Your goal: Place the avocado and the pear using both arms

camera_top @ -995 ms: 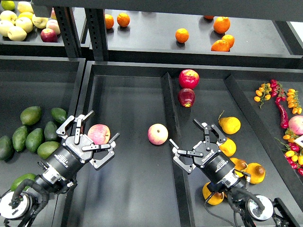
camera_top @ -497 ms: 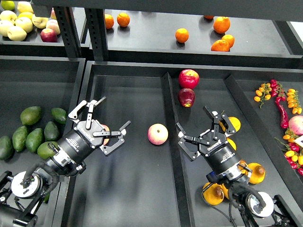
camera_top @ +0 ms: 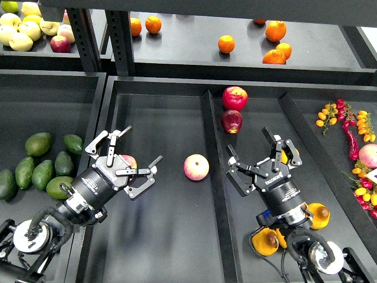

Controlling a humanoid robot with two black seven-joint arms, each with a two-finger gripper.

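Several avocados lie in the left tray; the dark green ones (camera_top: 63, 163) sit among lighter ones (camera_top: 38, 143). My left gripper (camera_top: 139, 147) is open and empty in the middle tray, right of the avocados, above a pink apple (camera_top: 126, 160) that it partly hides. Orange-yellow pears lie in the right tray; one with a dark brown blotch (camera_top: 266, 242) lies under my right arm, and another (camera_top: 318, 215) lies to its right. My right gripper (camera_top: 250, 145) is open and empty, just left of a pear (camera_top: 290, 154) that it partly hides.
A pink apple (camera_top: 196, 167) lies between the grippers, left of the raised divider (camera_top: 212, 141). Two red apples (camera_top: 234, 98) lie behind the right gripper. Oranges (camera_top: 226, 43) sit on the back shelf, pale apples (camera_top: 20, 40) at the back left, and chillies and small tomatoes (camera_top: 353, 132) at the right.
The left gripper has moved slightly to the right over the pink apple. The right gripper has moved up and right toward the pears. Both stay open.
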